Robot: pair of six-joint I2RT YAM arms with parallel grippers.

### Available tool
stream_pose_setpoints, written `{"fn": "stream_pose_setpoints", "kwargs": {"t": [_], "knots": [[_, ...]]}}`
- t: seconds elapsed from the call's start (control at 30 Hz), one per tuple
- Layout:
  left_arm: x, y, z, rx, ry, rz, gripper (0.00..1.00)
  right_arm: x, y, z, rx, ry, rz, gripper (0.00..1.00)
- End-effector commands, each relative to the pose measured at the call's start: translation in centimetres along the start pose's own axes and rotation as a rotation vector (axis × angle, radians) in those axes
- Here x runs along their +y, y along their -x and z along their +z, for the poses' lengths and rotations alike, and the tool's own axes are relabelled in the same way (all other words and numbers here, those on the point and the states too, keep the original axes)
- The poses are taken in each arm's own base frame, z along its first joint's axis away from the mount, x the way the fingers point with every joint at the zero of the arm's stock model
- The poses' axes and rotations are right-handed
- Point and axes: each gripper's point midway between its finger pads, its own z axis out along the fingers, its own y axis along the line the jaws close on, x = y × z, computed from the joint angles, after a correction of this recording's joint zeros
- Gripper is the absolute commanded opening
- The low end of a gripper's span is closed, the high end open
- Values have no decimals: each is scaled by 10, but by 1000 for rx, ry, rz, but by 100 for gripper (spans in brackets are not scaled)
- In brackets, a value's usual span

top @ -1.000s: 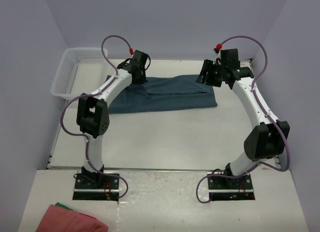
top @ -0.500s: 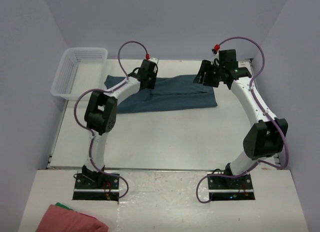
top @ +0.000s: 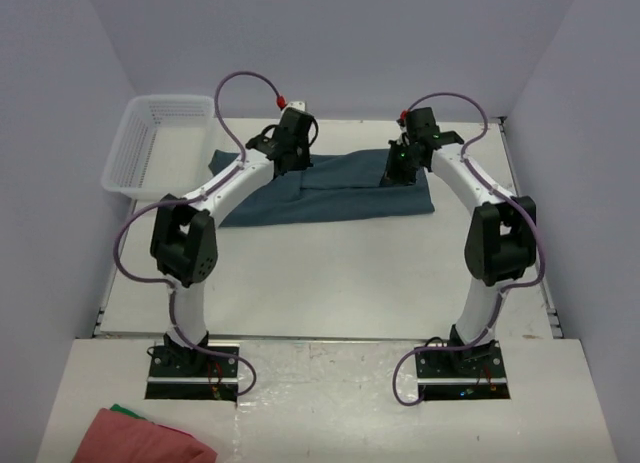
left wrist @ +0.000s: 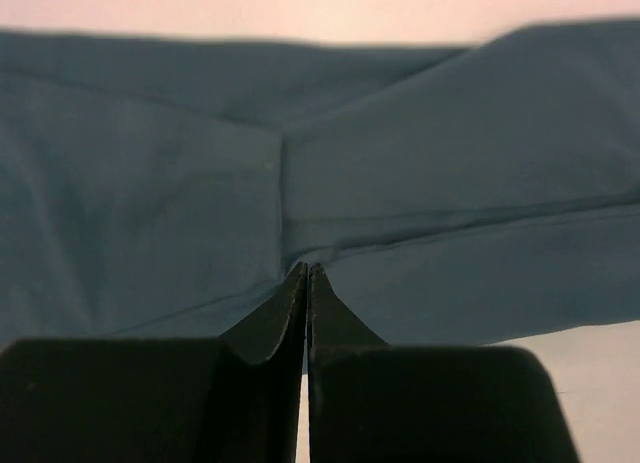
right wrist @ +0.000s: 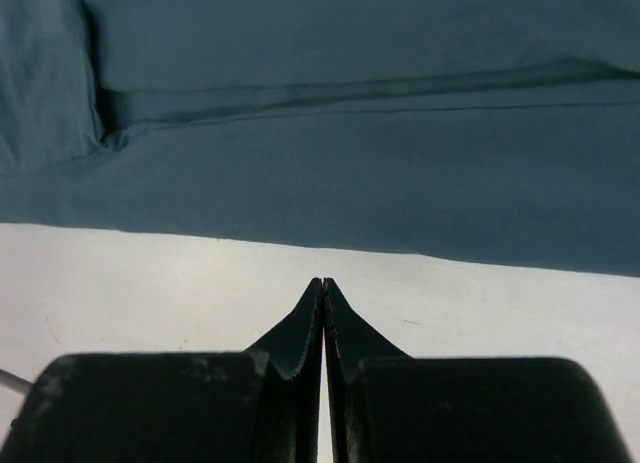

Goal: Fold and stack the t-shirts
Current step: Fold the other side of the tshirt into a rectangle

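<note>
1. my left end effector (left wrist: pixel 306 271) has its fingers pressed together. the tips are in the air above the t-shirt (left wrist: pixel 450 173), right where a turned-in flap and two fold lines meet. no pinch of cloth sits between them.
2. my right end effector (right wrist: pixel 324 283) is closed too, with nothing in it. its tips are over bare worktop (right wrist: pixel 150 273), and the shirt's long near edge runs just ahead of them.
3. the shirt lies ahead of both end effectors as a long flat band with its sides already turned in. i judge it lies this way so that the remaining fold can go across its length.
4. i stand at two spots along that band, left at the fold junction and right nearer the other end. that spacing looks meant for lifting one edge evenly. for that, my right fingers would need to part and reach forward onto the edge.
5. closed tips dragged over soft cloth could pull the folds loose.
6. a white basket (top: pixel 130 153) sits off to the left of my left end effector, near the shirt's corner. a pink-red cloth (top: pixel 140 438) lies well behind both, by my left base.
</note>
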Motion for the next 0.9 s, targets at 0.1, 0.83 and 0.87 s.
{"fn": "stream_pose_setpoints", "kwargs": {"t": [0.1,0.83,0.87], "knots": [[14,-45,36,160,64,-5,0,18,-9,49,67,28,3,0],[63,-75,139,349,15,-120,0,-10,-54,103,248,-129,28,0],[64,-84,147,369,16,-117,0,-7,-53,96,233,-125,32,0]]}}
